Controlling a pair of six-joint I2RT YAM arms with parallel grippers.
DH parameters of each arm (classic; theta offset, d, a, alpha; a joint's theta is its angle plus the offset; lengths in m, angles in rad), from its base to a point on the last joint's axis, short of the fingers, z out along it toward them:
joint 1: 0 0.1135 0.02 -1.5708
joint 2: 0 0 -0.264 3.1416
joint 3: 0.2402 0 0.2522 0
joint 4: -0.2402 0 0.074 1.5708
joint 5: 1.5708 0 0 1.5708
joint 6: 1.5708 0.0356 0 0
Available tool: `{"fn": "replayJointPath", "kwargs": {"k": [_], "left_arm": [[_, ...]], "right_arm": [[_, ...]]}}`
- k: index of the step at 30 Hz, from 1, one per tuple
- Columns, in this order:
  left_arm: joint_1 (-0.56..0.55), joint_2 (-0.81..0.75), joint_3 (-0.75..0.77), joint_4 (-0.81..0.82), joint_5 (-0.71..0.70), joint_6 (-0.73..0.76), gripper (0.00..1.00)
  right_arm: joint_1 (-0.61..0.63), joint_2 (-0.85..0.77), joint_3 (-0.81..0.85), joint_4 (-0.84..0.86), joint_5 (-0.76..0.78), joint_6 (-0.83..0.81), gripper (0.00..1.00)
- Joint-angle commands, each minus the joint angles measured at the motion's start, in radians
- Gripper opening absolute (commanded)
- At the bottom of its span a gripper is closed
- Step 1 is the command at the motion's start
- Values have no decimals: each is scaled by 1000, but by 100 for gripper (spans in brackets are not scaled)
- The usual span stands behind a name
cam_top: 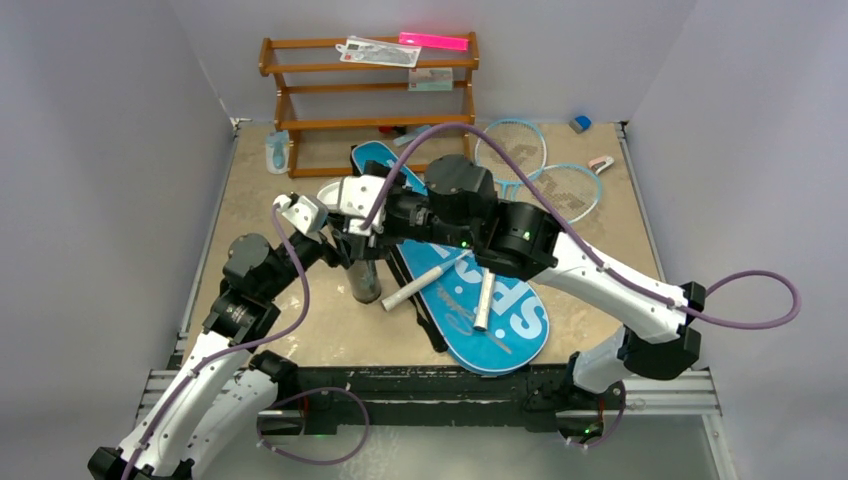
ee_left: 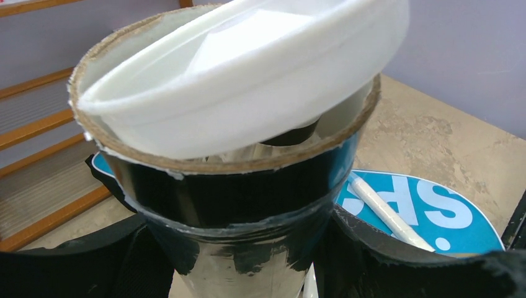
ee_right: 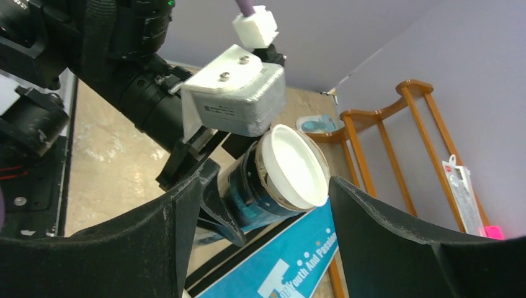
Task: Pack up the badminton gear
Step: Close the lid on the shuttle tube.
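The black tube (cam_top: pixel 365 282) stands upright on the table, left of the blue bag (cam_top: pixel 505 335). My left gripper (ee_left: pixel 248 248) is shut on the tube (ee_left: pixel 236 198) just below its mouth. A white lid (ee_left: pixel 248 74) sits tilted on the cardboard rim. My right gripper (ee_right: pixel 271 186) hangs open above it, its fingers clear of the lid (ee_right: pixel 294 164) on both sides. Two light-blue rackets (cam_top: pixel 510 150) (cam_top: pixel 570 190) lie at the back right, their white handles (cam_top: pixel 420 285) (cam_top: pixel 485 300) resting on the bag.
A brown wooden rack (cam_top: pixel 370 90) stands against the back wall with flat packets on top. A small blue bit (cam_top: pixel 580 123) and a pink one (cam_top: pixel 600 163) lie at the far right, and a light-blue item (cam_top: pixel 277 152) left of the rack.
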Motion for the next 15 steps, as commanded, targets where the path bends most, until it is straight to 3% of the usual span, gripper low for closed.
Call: {"fn": "replayJointPath", "kwargs": {"k": [1, 3, 7, 15], "left_arm": [[4, 2, 18, 15, 27, -50, 53], [4, 1, 16, 14, 27, -50, 53], [4, -4, 17, 9, 31, -45, 53], [4, 3, 35, -20, 37, -25, 53]], "right_arm": [[-134, -62, 2, 62, -207, 185, 73], [-188, -79, -8, 107, -278, 274, 66], [-205, -48, 50, 103, -270, 387, 53], [-206, 51, 133, 105, -263, 487, 33]]}}
